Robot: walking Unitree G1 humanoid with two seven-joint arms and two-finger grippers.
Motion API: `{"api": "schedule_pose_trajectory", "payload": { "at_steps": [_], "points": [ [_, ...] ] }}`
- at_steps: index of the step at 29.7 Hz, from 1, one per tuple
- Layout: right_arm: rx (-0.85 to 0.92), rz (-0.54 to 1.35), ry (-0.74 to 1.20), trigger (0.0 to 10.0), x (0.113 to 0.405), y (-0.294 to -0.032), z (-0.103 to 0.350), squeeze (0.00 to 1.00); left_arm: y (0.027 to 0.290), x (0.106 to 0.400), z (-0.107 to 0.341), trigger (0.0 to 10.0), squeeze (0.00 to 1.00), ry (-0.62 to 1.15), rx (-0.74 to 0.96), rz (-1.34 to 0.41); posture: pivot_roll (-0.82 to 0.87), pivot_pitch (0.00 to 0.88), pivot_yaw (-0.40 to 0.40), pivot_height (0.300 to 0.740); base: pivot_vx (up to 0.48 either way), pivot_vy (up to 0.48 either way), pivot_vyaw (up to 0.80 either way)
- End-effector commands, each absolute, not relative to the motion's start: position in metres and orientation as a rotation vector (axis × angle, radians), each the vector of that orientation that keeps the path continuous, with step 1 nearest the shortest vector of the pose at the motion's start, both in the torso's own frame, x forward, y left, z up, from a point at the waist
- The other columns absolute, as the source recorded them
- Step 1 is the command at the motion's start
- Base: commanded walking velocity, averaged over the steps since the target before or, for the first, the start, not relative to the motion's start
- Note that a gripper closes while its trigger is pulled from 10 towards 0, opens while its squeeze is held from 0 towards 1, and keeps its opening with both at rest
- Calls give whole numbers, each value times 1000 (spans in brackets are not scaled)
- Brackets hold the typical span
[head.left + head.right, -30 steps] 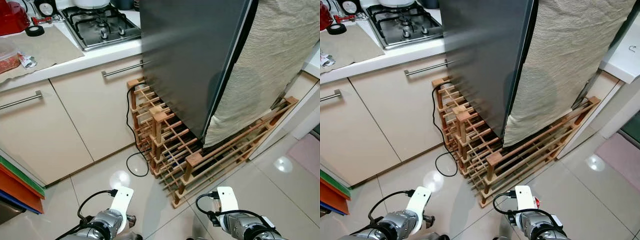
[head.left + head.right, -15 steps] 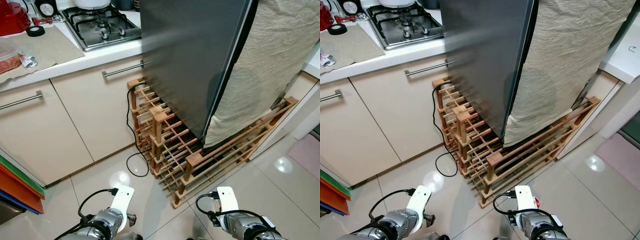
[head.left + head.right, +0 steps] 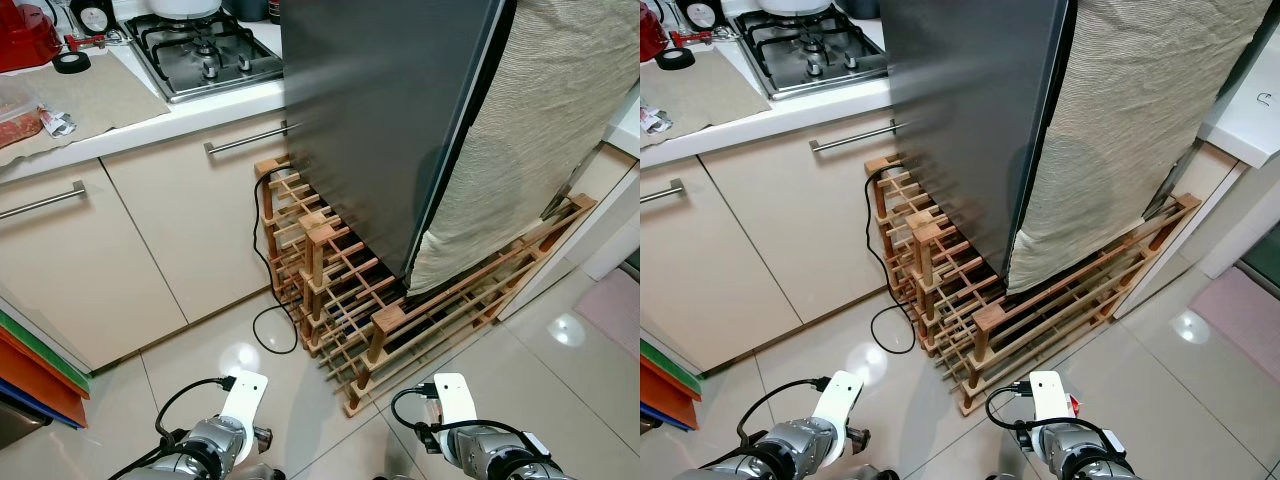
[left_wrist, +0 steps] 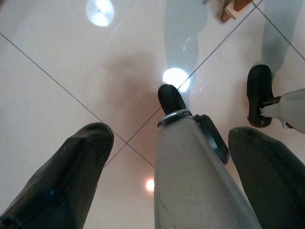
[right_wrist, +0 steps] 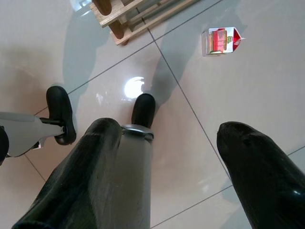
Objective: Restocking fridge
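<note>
Glossy floor tiles lie open under both idle arms, the left gripper and right gripper with jaws apart, a small carton near a wooden rack, beyond it the closed grey fridge.

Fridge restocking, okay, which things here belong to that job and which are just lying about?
Part of the job:
fridge, door shut
small carton lying on the floor tiles
left gripper and right gripper, both hanging open over the floor

Just lying about:
wooden rack under the fridge
beige cloth
stove
black tape roll
black cable
</note>
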State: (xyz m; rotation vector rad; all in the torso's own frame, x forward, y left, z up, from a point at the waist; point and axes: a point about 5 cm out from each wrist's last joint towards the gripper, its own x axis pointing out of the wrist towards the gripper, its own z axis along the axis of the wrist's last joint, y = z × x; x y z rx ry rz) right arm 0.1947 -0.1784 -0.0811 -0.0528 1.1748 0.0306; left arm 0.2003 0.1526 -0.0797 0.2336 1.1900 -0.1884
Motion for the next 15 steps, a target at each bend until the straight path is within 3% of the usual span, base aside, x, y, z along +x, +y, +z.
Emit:
{"api": "schedule_pose_trajectory", "payload": {
  "at_steps": [1,15],
  "points": [
    [-64,25,1169,10000,196,-182,-80,0,152,203,-78,10000,0,1184,237,-200,53,20,-10,740,0,0,0],
    [-73,47,1173,10000,196,-181,-80,0,149,203,-78,10000,0,1184,231,-203,52,18,-10,740,0,0,0]
  ]
}}
